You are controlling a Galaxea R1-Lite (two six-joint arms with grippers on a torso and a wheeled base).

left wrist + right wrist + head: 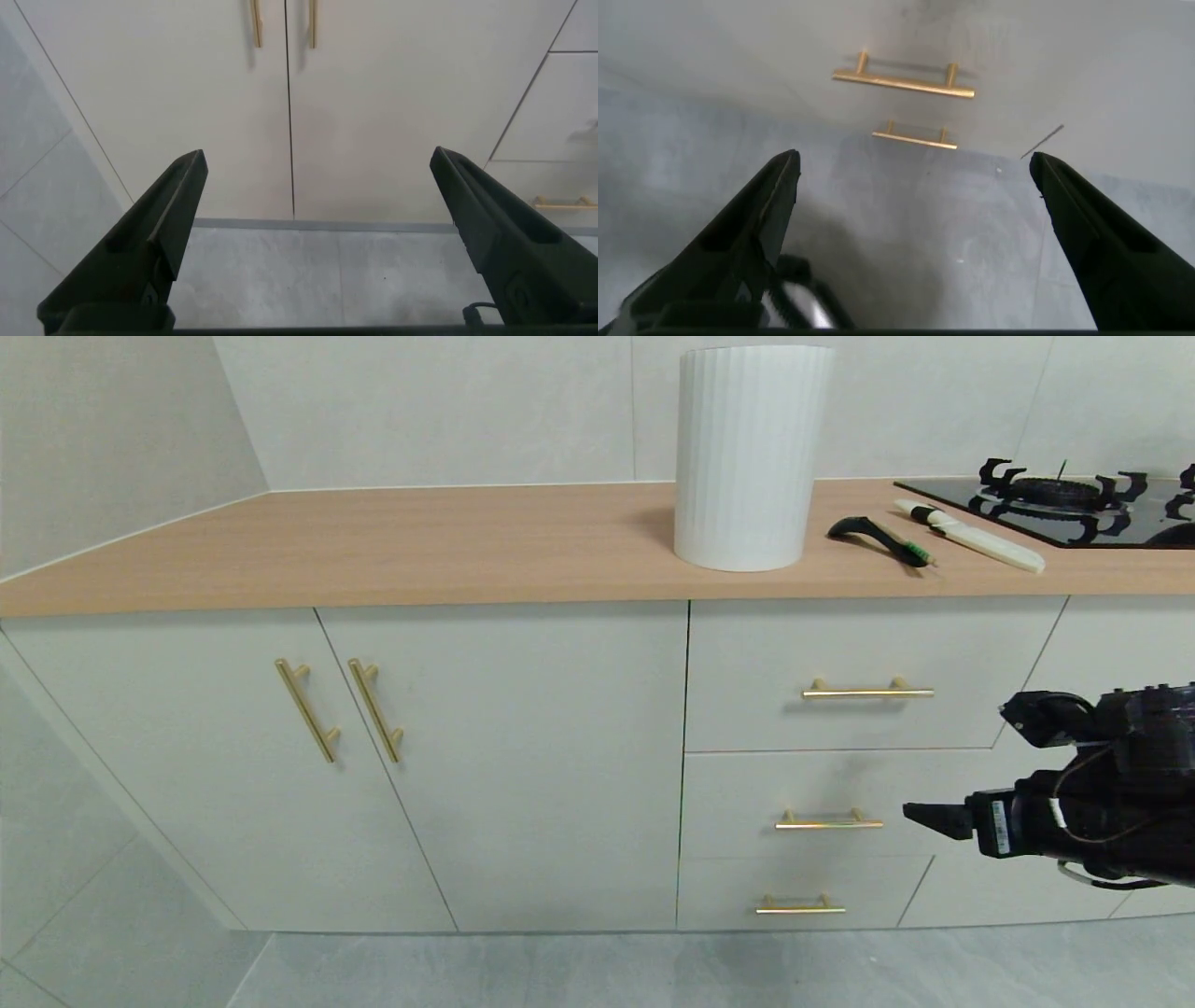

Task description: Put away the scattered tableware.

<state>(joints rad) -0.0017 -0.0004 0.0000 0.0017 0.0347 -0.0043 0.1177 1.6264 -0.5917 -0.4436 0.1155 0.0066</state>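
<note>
On the wooden countertop (420, 546) stands a tall white ribbed container (747, 457). To its right lie a black-handled utensil (878, 538) and a white knife (971, 535) with a black band. My right gripper (976, 763) hangs open and holding nothing at the lower right, in front of the drawers and well below the counter. In the right wrist view the right gripper (913, 161) faces the two lower drawer handles (904, 84) and the floor. My left gripper (318, 159) is open and holds nothing, low before the cabinet doors (290, 112).
A black gas hob (1064, 509) occupies the counter's far right. Below are two cabinet doors with gold handles (341, 709) and three drawers with gold handles (868, 691). Grey tiled floor (560, 971) runs along the cabinet base; walls close the left and back.
</note>
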